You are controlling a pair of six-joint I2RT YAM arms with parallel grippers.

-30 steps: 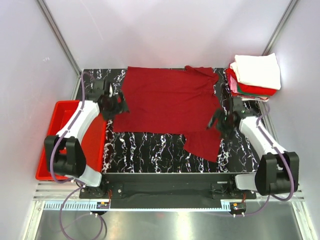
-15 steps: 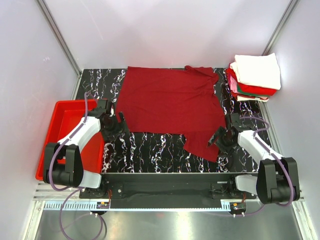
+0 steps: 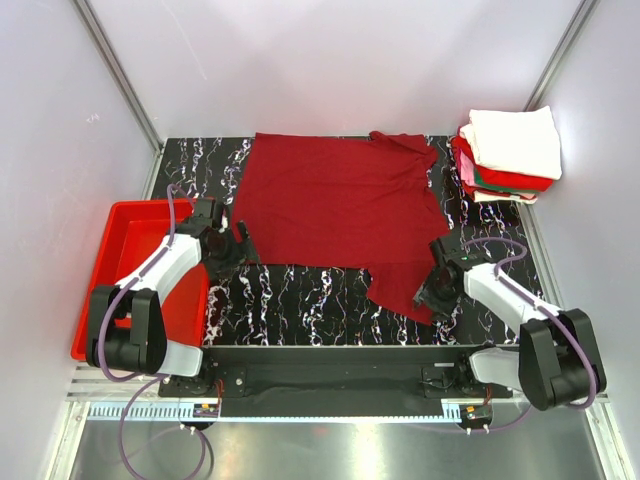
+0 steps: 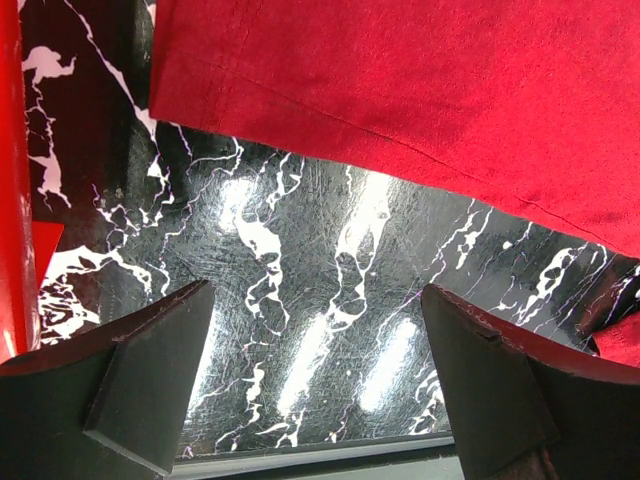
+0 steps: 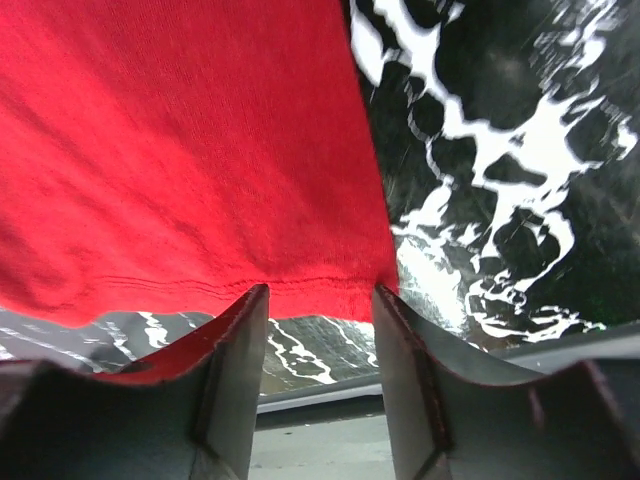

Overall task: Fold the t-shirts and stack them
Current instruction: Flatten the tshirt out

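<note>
The maroon tee (image 3: pixel 340 205) lies spread flat and unfolded, so I judge this to be the start of its first fold: getting hold of the edges.

My right gripper (image 5: pixel 320 300) is down at the flap that juts toward me from the tee's near right corner, a sleeve (image 3: pixel 405 288) I think. Its jaws stand about half apart, astride the stitched hem, with cloth in the gap. They are not pinched on it, and I would not call it held.

My left gripper (image 4: pixel 315 295) hangs wide open with nothing in it. It is over bare table (image 3: pixel 300 300), just off the tee's near left corner and short of the hem.

Next, as I read it, the right needs to pinch that hem firmly. The left needs to reach forward onto the tee's left corner and take it too. Then the sleeve can be tucked in, or the near edge carried over.

The stack (image 3: pixel 508 152) of folded tees, white on top, sits just beyond the tee's far right corner. A red tray (image 3: pixel 135 220) lies left of the tee, under my left arm.

Nothing rests on the tee. Its far right edge is rumpled and may need smoothing. A wide swing of the right arm could clip the stack.
</note>
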